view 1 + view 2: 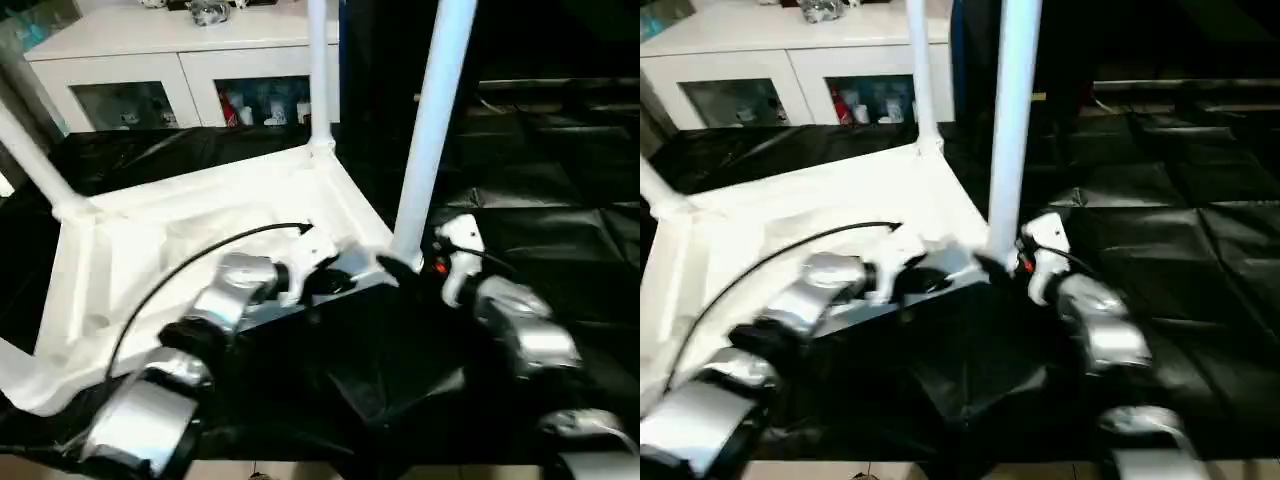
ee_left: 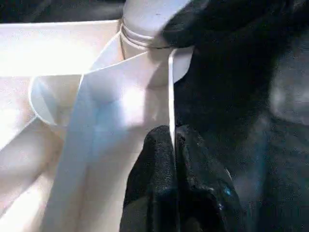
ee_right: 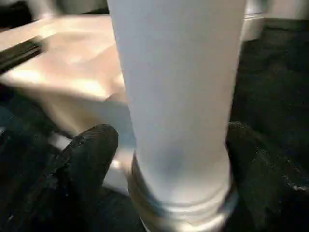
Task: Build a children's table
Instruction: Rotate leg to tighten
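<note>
The white tabletop (image 1: pixel 200 230) lies upside down on black sheeting, ribbed underside up. Four white legs stand in its corner sockets: one at the far corner (image 1: pixel 319 70), one at the left (image 1: pixel 35 160), one at the near right and one at the near left corner. My left gripper (image 1: pixel 330 280) is shut on the thin rim wall of the tabletop (image 2: pixel 170 87), just beside that near right socket. My right gripper (image 3: pixel 174 145) stands open around the foot of the near right leg (image 3: pixel 178 96). One black finger (image 3: pixel 91 154) sits on each side of the leg, and the left one stands a little clear of it.
A white cabinet (image 1: pixel 150 60) with glass-fronted shelves stands behind the tabletop. Crumpled black sheeting (image 1: pixel 540 200) covers the floor to the right and in front. My silver forearms (image 1: pixel 150 410) cross the near part of the scene.
</note>
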Robot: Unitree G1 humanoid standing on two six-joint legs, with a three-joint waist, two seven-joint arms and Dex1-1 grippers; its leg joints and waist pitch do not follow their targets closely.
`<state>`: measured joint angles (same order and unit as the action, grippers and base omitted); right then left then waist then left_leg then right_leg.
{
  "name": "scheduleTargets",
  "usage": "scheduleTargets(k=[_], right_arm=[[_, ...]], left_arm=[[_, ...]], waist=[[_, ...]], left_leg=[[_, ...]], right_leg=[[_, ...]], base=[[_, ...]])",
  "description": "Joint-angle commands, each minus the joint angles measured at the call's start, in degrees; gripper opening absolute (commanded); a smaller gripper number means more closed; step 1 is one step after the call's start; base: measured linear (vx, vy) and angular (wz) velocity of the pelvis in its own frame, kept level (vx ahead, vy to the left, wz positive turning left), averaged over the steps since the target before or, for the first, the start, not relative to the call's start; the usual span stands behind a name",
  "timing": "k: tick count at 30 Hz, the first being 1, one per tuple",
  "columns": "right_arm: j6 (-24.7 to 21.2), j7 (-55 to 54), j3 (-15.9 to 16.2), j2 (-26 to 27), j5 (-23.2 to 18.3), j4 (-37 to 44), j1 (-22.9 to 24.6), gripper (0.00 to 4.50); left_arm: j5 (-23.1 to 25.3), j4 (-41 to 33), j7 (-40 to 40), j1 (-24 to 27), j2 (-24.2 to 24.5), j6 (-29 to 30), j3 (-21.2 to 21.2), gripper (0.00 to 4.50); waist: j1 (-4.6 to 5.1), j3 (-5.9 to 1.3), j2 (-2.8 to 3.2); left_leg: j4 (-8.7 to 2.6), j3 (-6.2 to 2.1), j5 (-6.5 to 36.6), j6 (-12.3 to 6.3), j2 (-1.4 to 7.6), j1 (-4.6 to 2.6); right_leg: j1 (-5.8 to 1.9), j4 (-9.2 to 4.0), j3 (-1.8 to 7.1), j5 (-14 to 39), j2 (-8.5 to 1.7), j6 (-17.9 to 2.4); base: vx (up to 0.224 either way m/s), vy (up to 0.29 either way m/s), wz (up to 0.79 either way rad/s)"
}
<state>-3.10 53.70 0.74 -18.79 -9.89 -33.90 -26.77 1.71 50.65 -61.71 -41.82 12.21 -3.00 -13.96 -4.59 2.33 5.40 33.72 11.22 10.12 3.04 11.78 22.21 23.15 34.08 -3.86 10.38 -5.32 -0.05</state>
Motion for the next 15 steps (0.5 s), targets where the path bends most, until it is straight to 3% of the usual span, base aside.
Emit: scheduleTargets(k=[1,2,5,6,7,9,15], right_arm=[[-0.6,5.9,2.9,0.0,-1.2,2.3,0.2,3.82],[-1.0,8.7,2.8,-1.4,-1.8,3.2,0.6,3.82],[-1.2,11.6,2.7,-3.0,-2.2,4.0,1.0,3.82],[-1.2,13.2,2.5,-4.0,-2.3,3.7,0.9,3.82],[-1.2,13.2,2.5,-4.0,-2.3,3.7,0.9,3.82],[-1.6,14.4,3.1,-4.6,-2.8,3.7,0.6,3.82],[-2.1,16.3,3.8,-4.0,-3.3,4.5,0.9,3.28]], left_arm=[[-0.4,-2.2,-3.4,0.1,0.9,-1.1,-1.0,0.00],[-0.9,-2.9,-6.4,0.7,1.9,-1.2,-1.4,0.00],[-1.5,-3.8,-9.1,1.4,3.2,-1.1,-1.6,0.00],[-2.0,-4.8,-11.0,2.1,4.3,-0.7,-1.7,0.00],[-2.0,-4.8,-11.0,2.1,4.3,-0.7,-1.7,0.00],[-2.7,-6.9,-13.0,3.1,5.2,0.4,-1.4,0.00],[-2.8,-8.7,-14.0,4.3,5.9,1.2,-1.5,0.00]], waist=[[-0.34,-4.06,-0.83],[-0.29,-3.94,-1.18],[-0.66,-3.86,-1.24],[-0.71,-3.81,-1.67],[-0.93,-3.79,-1.49],[-1.06,-3.80,-1.79],[-1.18,-3.82,-1.98]], left_leg=[[-3.24,-0.74,9.4,-6.87,1.41,-0.76],[-3.26,-0.68,9.4,-7.04,1.35,-0.67],[-3.37,-0.59,10.2,-6.63,1.58,-1.01],[-3.42,-0.55,10.5,-6.30,1.62,-1.03],[-3.47,-0.57,10.6,-5.94,1.72,-1.12],[-3.46,-0.53,9.9,-5.72,1.73,-1.14],[-3.29,-0.47,8.5,-6.10,1.65,-1.04]], right_leg=[[-3.21,-3.17,1.55,3.4,-2.93,-15.4],[-3.22,-3.24,1.55,3.7,-2.87,-15.5],[-2.90,-3.30,1.67,6.2,-2.95,-15.6],[-2.93,-3.38,1.72,7.1,-3.00,-15.5],[-2.81,-3.32,1.78,8.0,-3.07,-15.5],[-2.78,-3.22,1.83,7.3,-2.98,-15.5],[-2.77,-3.01,1.86,7.0,-3.09,-15.3]], base=[[0.000,0.000,0.00],[0.000,0.000,0.00],[0.000,0.000,0.00],[0.000,0.000,0.00],[0.000,0.000,0.00],[0.000,0.000,0.00],[0.000,0.000,0.00]])
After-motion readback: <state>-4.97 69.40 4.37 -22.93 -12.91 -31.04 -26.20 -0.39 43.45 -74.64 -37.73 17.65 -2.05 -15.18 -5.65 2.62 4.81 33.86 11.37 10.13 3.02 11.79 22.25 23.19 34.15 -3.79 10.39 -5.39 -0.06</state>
